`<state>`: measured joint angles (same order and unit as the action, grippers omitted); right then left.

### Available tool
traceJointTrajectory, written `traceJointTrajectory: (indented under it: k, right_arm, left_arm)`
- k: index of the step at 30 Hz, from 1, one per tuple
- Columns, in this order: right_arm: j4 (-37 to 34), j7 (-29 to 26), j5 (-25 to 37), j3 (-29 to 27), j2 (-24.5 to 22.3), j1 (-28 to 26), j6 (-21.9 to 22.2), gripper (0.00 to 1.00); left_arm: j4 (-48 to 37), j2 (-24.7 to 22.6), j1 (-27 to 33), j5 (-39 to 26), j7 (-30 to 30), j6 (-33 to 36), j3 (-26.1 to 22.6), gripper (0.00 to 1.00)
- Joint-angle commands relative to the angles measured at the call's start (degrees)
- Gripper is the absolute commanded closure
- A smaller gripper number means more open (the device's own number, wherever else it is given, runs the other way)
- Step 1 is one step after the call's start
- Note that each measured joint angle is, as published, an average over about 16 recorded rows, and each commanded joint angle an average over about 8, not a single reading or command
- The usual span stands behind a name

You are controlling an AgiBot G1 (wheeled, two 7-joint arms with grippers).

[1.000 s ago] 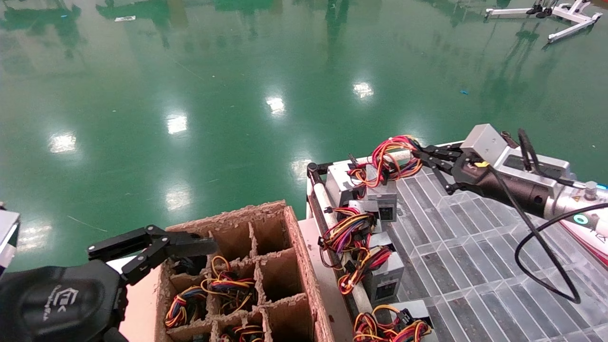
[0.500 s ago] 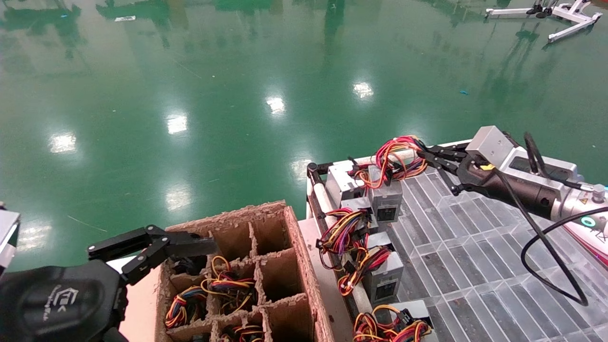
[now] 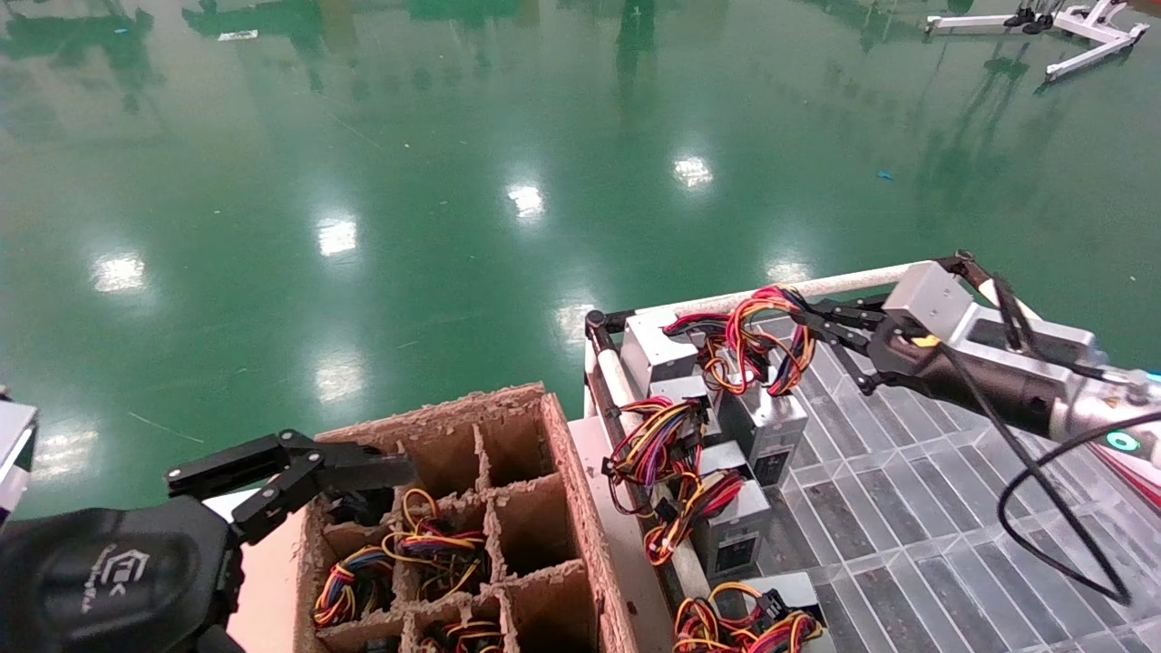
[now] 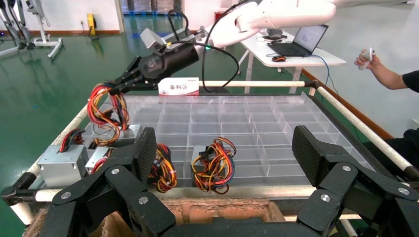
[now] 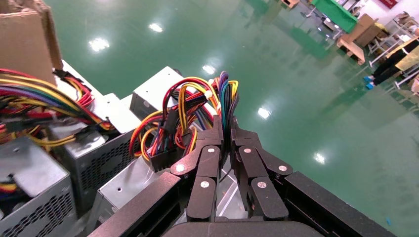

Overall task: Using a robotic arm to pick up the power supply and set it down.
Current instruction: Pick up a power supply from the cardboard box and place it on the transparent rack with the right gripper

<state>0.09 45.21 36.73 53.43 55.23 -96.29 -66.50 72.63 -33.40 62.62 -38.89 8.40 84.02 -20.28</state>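
The right gripper (image 3: 803, 319) of the robotic arm (image 3: 1016, 372) is clamped tight on the wire bundle (image 3: 753, 340), and the power supply (image 3: 769, 424) hangs below it, tilted, just over the clear tray (image 3: 907, 508) near its far left corner. From the right wrist, the two black fingers (image 5: 210, 158) press together with red, yellow, orange and black wires pinched between them.

Room to move: green floor (image 3: 453, 181) lies open beyond the tray's white rail (image 3: 843, 283), and the tray's clear cells to the right of the box are bare. On the box's left it is crowded: another silver box (image 3: 655, 349) sits at the corner, and a like box with purple and blue wires (image 3: 658, 435) lies just beside the hanging one.

The left gripper (image 3: 299, 472) is parked with its jaws spread wide over the far corner of the cardboard divider box (image 3: 508, 472), whose cells hold more wire loops.

Writing: the left wrist view shows a small white sign with red characters (image 4: 179, 86) on the far rail, too small to read surely. That view also shows a desk with a laptop (image 4: 301, 42) and a person's hand (image 4: 368, 57), none of which the head view catches.
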Motion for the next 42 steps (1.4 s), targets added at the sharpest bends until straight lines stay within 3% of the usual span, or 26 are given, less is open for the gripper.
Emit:
traceJointTrajectory:
  k: [1,13,24,42]
  right_arm:
    - [-0.1,-0.2,0.0,0.0,0.6,-0.1,0.7,1.0]
    - [0.7,3.5,1.2,0.8,5.3,-2.6,6.5,1.0]
    - [-0.2,8.3,0.0,0.0,7.5,-0.9,13.1,1.0]
    - [0.4,13.2,-2.7,-1.9,9.8,-0.9,16.2,1.0]
  left_arm:
    - [0.0,0.0,0.0,0.0,0.0,0.0,0.0,0.0]
    - [0.0,0.0,0.0,0.0,0.0,0.0,0.0,0.0]
    - [0.0,0.0,0.0,0.0,0.0,0.0,0.0,0.0]
    - [0.0,0.0,0.0,0.0,0.0,0.0,0.0,0.0]
